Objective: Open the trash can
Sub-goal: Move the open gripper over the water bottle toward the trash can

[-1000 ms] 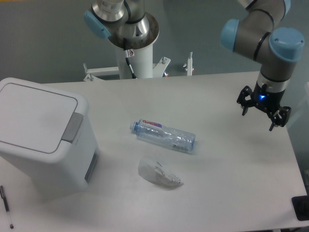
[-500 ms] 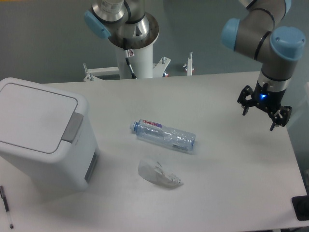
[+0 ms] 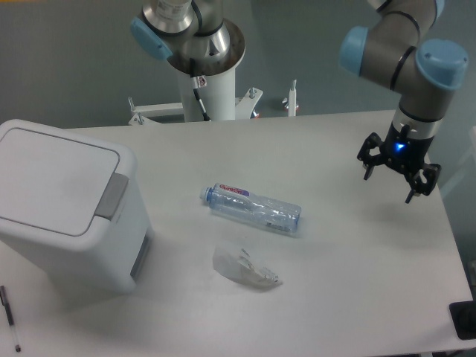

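Hanging above the table's (image 3: 349,253) right side, our gripper (image 3: 387,178) has its fingers spread apart and holds nothing. A blue light glows on the wrist above it. Well off to the left stands the bin (image 3: 67,212), at the near left edge, lid flat and closed, grey tab facing right. Between bin and gripper lie a clear bottle (image 3: 253,209) on its side and, nearer, a crumpled wrapper (image 3: 244,268). A pen (image 3: 10,318) lies at the near left corner.
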`<act>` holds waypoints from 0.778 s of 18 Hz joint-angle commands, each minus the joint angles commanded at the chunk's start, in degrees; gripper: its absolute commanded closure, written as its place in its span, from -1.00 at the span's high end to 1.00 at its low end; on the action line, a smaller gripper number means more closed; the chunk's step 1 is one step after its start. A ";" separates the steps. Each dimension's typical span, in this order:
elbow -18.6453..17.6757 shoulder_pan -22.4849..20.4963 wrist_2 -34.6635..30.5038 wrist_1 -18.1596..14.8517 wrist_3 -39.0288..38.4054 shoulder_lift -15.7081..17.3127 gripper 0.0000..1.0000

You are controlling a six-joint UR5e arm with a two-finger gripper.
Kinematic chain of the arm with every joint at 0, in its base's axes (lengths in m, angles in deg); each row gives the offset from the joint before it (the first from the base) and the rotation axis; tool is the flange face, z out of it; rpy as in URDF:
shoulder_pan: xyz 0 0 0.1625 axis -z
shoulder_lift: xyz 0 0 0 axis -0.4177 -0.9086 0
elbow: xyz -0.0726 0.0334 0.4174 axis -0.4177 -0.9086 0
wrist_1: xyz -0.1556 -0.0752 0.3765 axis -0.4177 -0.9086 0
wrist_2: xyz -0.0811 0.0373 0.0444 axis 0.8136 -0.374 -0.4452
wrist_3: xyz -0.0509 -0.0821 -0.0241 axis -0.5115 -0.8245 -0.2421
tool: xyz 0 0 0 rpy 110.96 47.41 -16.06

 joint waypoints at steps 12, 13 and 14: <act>6.23 12.21 6.23 -0.35 -47.18 0.62 1.00; 6.50 12.83 7.20 -0.35 -49.47 1.23 1.00; 6.59 13.79 7.91 -0.26 -51.49 1.85 1.00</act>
